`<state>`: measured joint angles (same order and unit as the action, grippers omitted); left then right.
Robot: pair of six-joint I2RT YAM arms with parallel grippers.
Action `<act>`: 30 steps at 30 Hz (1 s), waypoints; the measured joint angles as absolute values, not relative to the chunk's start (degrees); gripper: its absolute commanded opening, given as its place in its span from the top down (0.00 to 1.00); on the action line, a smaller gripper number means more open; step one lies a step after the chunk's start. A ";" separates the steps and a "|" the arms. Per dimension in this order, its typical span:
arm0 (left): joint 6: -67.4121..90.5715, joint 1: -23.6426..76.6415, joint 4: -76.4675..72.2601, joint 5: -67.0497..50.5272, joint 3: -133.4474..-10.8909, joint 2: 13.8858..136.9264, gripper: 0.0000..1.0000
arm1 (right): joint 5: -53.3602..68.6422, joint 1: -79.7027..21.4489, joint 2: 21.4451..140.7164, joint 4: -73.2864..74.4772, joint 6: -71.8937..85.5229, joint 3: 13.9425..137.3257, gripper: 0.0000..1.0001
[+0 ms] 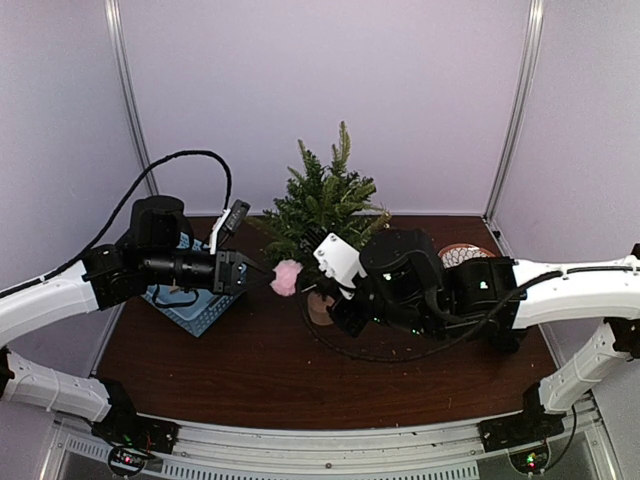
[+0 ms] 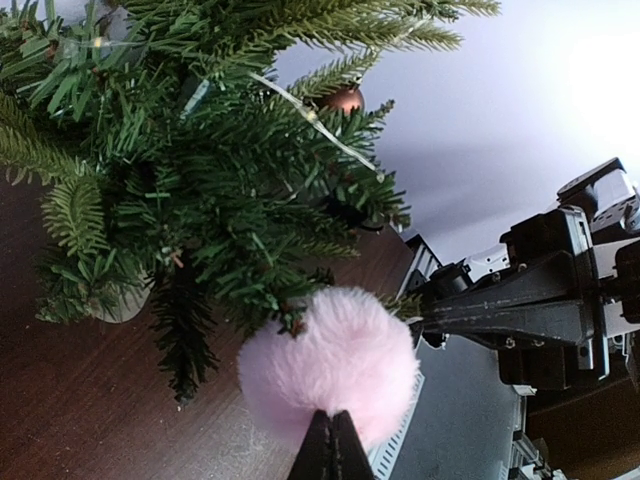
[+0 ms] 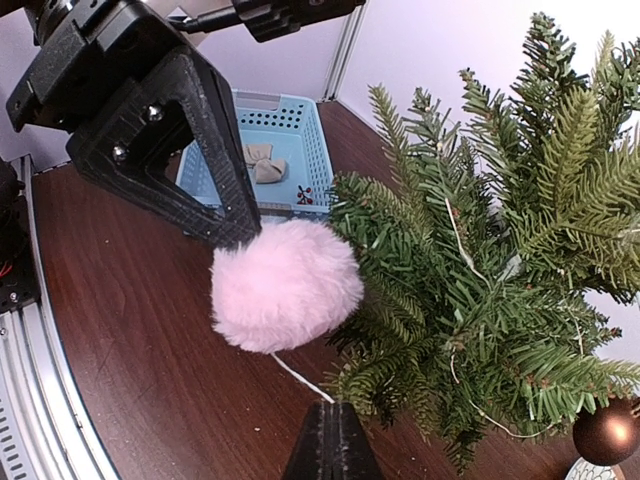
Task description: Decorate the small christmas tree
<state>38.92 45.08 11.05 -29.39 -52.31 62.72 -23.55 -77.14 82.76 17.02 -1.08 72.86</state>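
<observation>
The small christmas tree [image 1: 322,205] stands toward the far edge of the table [image 1: 250,370]. Against its lower branches a pink pompom [image 1: 287,277] is pinched by the left fingers [image 2: 315,455]. The pompom's white string [image 3: 298,378] is nipped in the right fingers [image 3: 312,455].

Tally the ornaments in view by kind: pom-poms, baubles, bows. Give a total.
Pink pom-pom: 1
Brown bauble: 1
Beige bow: 1
Total: 3

Pale lilac walls [image 1: 320,80] behind dark wooden table [image 1: 250,370].
</observation>
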 measured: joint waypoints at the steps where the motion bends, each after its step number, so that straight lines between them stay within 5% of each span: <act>1: 38.89 45.08 11.07 -29.36 -52.31 62.81 1.00 | -23.59 -76.99 82.76 17.02 -0.86 72.86 1.00; 30: 38.85 45.08 11.75 -28.51 -52.42 62.67 1.00 | -20.78 -72.12 78.85 17.08 7.03 67.33 1.00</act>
<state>38.85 45.08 11.75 -28.51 -52.42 62.67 -20.78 -72.12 78.85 17.08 7.03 67.33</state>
